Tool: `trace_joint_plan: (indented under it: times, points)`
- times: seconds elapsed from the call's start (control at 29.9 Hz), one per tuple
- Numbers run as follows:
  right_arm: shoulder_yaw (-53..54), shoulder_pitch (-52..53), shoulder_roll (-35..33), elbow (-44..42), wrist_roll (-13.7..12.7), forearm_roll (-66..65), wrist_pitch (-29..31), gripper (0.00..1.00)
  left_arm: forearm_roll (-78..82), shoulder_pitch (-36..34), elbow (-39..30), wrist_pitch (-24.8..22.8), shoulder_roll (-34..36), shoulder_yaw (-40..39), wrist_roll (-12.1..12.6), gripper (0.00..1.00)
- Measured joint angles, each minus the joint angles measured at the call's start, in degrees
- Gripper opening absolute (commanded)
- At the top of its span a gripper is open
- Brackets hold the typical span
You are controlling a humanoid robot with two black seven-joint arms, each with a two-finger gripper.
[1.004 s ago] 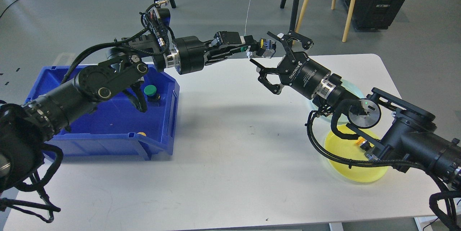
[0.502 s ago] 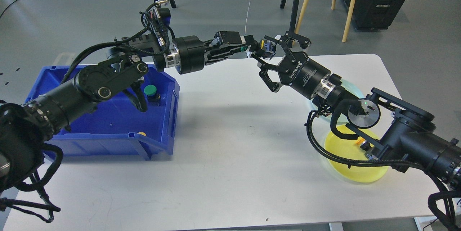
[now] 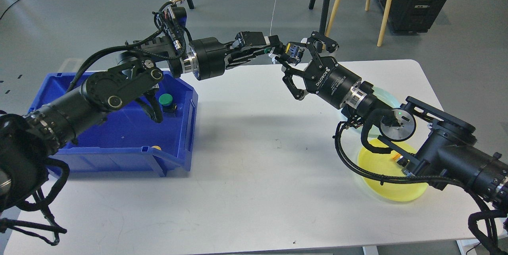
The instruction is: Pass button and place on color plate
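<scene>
My left gripper (image 3: 263,53) reaches out above the table's back edge and is shut on a small button (image 3: 294,51) with a black body and blue and yellow marks. My right gripper (image 3: 299,59) faces it with its jaws spread on either side of the button; I cannot tell whether they touch it. A yellow plate (image 3: 377,185) lies at the right front, partly under my right arm, with a small orange piece (image 3: 397,156) on it. A pale green plate (image 3: 388,97) lies behind it, mostly hidden by the right wrist.
A blue bin (image 3: 119,153) stands at the left with a green button (image 3: 165,99) and a yellow button (image 3: 156,147) inside. My left forearm crosses above the bin. Stand legs and wooden legs stand on the floor behind the table.
My right gripper has stayed almost in place by the held button, and its jaws have narrowed around it. My left gripper has stayed almost still.
</scene>
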Motion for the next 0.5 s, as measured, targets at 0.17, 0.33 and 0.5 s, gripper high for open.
trace_joint_plan:
  times: [0.17,0.33,0.5]
  points:
    - [0.0,0.0,0.5,0.2,0.2,0.1,0.0,0.01,-0.2,0.2,0.0,-0.2,-0.1,-0.2,0.1,0.75]
    - [-0.1,-0.1,0.7,0.2,0.0,0.0,0.0,0.01,-0.4,0.2,0.1,-0.1,0.1,-0.2,0.1,0.78]
    - [0.0,-0.4,0.6,0.2,0.0,0.0,0.0,0.01,-0.5,0.2,0.1,0.0,0.0,-0.6,0.0,0.79]
